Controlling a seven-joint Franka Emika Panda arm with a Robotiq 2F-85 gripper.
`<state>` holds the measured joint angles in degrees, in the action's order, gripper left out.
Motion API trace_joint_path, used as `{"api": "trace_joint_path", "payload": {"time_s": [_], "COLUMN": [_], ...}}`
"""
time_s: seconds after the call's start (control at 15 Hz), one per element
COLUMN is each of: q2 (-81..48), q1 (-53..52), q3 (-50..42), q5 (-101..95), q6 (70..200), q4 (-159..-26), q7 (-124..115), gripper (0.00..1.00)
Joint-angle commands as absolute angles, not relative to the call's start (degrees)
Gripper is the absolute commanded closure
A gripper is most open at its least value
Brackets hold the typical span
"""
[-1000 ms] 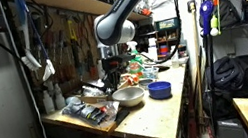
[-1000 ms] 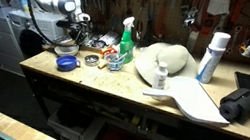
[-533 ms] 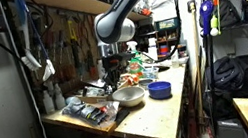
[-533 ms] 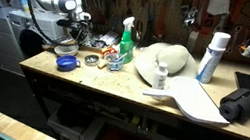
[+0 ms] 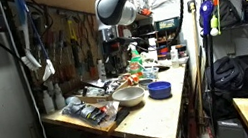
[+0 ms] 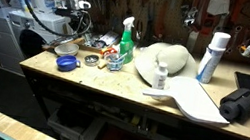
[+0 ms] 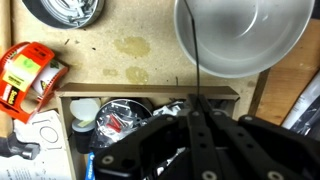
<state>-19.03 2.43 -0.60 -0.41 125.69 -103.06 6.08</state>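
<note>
One empty metal bowl [image 7: 245, 35], wooden tray [image 7: 120, 93] of clutter, end effector [image 7: 195, 103] fingers together.

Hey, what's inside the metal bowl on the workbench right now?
In the wrist view the metal bowl looks empty: only bare grey metal shows inside. Its upper part runs off the edge of the picture, so that portion cannot be checked.
</note>
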Motion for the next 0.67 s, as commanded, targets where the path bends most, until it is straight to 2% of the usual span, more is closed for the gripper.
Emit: {"api": "trace_joint_path", "payload": {"time_s": [0.0, 0.6], "q2": [-16.0, -14.3], "q1": [2.3, 2.2], "q3": [0.3, 1.9], "q5": [-0.3, 3.9], "q6": [123.3, 124.0], "q4": [-106.4, -113.1], "q7": [9.3, 10.4], "gripper": [0.99, 0.99]}}
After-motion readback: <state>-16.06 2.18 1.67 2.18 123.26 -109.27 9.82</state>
